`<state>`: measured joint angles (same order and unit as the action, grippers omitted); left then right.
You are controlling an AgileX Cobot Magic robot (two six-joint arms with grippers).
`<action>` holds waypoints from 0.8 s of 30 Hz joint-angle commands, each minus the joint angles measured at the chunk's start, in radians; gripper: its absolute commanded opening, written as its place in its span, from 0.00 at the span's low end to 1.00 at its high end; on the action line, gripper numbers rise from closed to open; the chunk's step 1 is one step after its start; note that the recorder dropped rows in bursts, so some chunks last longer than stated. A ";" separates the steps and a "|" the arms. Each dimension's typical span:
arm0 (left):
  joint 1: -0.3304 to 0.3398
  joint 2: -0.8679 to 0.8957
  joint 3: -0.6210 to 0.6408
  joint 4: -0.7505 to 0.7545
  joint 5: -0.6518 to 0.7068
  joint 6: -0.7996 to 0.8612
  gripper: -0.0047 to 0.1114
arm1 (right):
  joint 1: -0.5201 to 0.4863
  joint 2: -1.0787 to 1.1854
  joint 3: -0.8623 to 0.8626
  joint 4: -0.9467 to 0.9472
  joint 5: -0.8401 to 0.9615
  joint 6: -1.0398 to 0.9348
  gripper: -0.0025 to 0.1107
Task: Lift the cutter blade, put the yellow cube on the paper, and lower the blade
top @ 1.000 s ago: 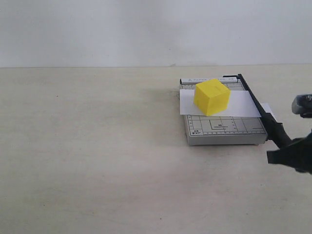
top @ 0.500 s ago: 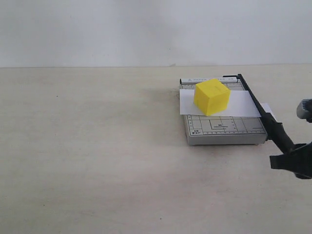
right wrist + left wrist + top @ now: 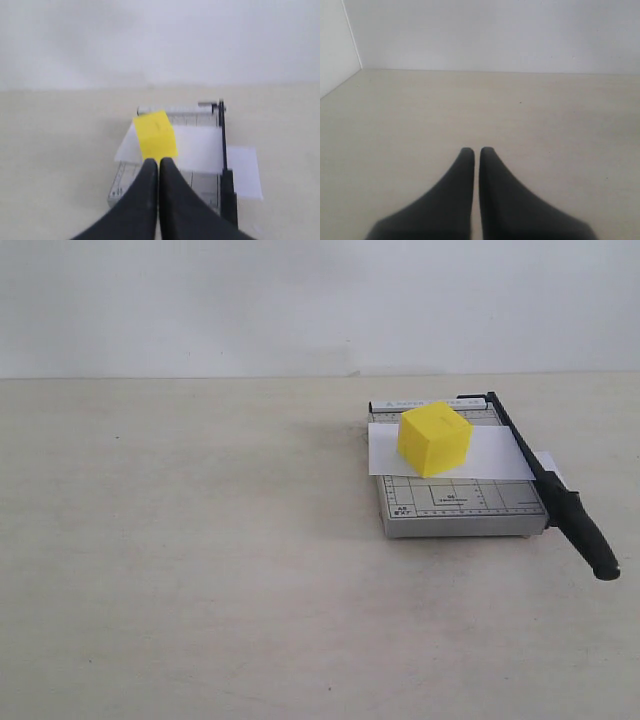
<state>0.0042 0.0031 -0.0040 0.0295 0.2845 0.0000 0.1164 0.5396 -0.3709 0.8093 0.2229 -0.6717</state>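
The yellow cube (image 3: 434, 439) rests on the white paper (image 3: 495, 455), which lies across the grey gridded trimmer (image 3: 460, 510). The cutter blade (image 3: 548, 483) is down along the trimmer's right edge, its thick black handle sticking out toward the front. In the right wrist view my right gripper (image 3: 158, 162) is shut and empty, held back from the trimmer, with the yellow cube (image 3: 155, 135), the paper (image 3: 200, 147) and the cutter blade (image 3: 222, 145) beyond its tips. My left gripper (image 3: 473, 150) is shut over bare table. Neither gripper shows in the exterior view.
A pale table (image 3: 200, 540) runs to a white wall at the back. In the left wrist view a wall corner (image 3: 351, 35) stands at one side.
My right gripper was at the blade handle's end at the right edge of the exterior view. It drew back and has left that view. The blade, cube and paper have not moved.
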 commanded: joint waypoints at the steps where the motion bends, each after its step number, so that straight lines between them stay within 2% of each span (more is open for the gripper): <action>1: -0.005 -0.003 0.004 -0.005 0.001 0.008 0.08 | -0.003 -0.222 -0.001 -0.009 0.028 -0.037 0.02; 9: -0.005 -0.003 0.004 -0.005 0.001 0.008 0.08 | -0.003 -0.413 0.001 -0.182 0.062 -0.013 0.02; 13: -0.005 -0.003 0.004 -0.005 0.001 0.008 0.08 | -0.003 -0.411 0.001 -0.255 -0.037 -0.015 0.02; 18: -0.005 -0.003 0.004 -0.005 0.001 0.008 0.08 | -0.003 -0.371 0.004 -0.297 -0.063 -0.015 0.02; 22: -0.005 -0.003 0.004 -0.005 0.001 0.008 0.08 | -0.003 -0.350 0.074 -0.301 -0.169 0.003 0.02; 24: -0.005 -0.003 0.004 -0.005 0.001 0.008 0.08 | -0.022 -0.358 0.133 -0.340 -0.235 0.095 0.02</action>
<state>0.0042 0.0031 -0.0040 0.0295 0.2845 0.0000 0.1144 0.1816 -0.3023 0.5167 0.0777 -0.6619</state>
